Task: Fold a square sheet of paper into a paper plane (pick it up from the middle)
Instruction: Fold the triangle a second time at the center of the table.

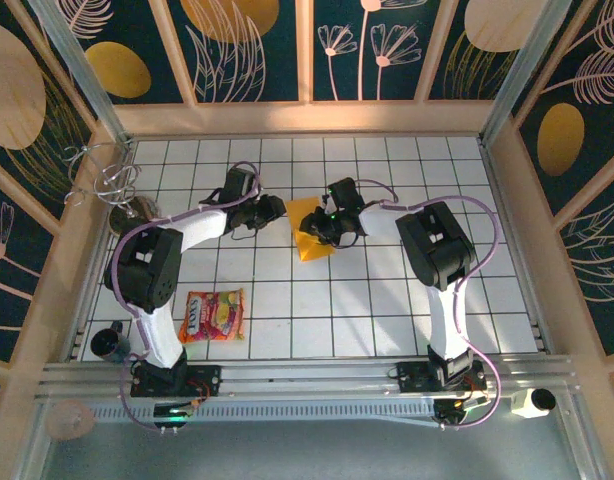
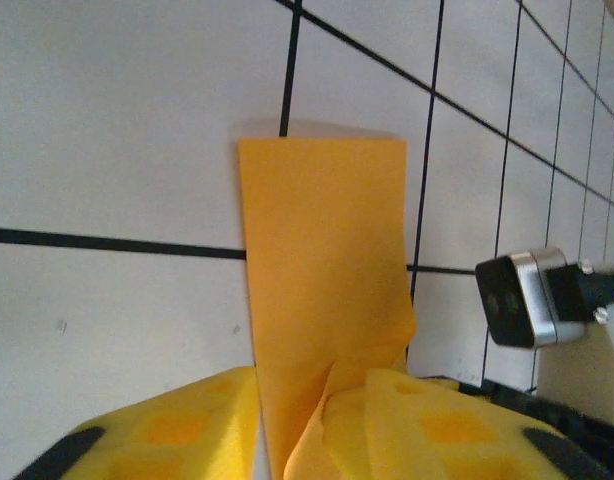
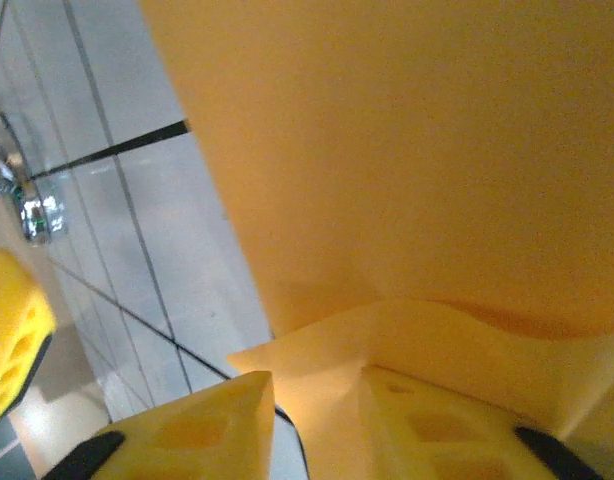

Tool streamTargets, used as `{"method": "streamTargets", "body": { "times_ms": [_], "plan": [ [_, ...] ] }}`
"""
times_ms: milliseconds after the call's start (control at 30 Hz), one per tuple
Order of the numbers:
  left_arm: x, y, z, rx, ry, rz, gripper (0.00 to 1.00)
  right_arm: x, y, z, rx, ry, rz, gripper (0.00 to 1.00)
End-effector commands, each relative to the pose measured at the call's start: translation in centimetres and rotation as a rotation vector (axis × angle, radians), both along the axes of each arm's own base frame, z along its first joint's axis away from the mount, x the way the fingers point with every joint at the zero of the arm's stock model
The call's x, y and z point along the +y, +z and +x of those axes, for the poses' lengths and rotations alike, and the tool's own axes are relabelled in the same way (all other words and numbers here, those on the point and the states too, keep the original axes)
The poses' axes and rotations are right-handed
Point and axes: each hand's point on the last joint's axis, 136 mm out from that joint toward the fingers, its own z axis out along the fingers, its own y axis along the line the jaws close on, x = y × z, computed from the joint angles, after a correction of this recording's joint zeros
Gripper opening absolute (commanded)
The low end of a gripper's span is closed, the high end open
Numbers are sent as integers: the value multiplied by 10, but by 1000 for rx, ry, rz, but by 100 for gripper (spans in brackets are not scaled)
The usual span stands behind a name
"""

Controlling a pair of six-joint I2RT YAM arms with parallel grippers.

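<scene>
Quick status from my remote seat. The square sheet of paper [image 1: 309,240] is mid-table on the white tiled table [image 1: 387,300], already folded into a narrower shape with a point toward me. It sits right between the two arms. The left gripper [image 1: 275,213] is at its left edge and the right gripper [image 1: 332,228] is on top of its right side.

On the left wrist cam the paper [image 2: 322,260] runs as a long orange strip away from the left gripper [image 2: 312,400], lying flat on the tiles at the far end. The near end comes up into the gap between the yellow fingers [image 2: 187,430], and it's crumpled against the right-hand one. So I'm calling the left jaws still closing on the paper.

On the right wrist cam the paper [image 3: 407,150] covers most of the picture. A folded flap edge sits directly in the gap of the right gripper [image 3: 317,400]. The jaws there are narrowed around that flap, but I honestly can't tell whether the pads are actually pinching it or just straddling it.

Off to the near left there's a red-and-yellow snack packet [image 1: 212,315], well apart from the paper and both grippers.
</scene>
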Motion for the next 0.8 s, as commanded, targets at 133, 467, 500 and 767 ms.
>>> {"method": "streamTargets", "body": {
  "times_ms": [133, 467, 500, 767],
  "plan": [
    [-31, 6, -18, -13, -82, -33, 17, -20, -43, -17, 86, -10, -135, 4],
    [-53, -22, -26, 38, -137, 39, 4, -20, -45, -17, 96, -13, -141, 0],
    [-54, -25, -26, 46, -143, 45, 3, -20, -45, -17, 97, -16, -141, 0],
    [-50, -46, -27, 89, -141, 116, 0, -18, -43, -17, 97, -20, -122, 0]
  ]
}}
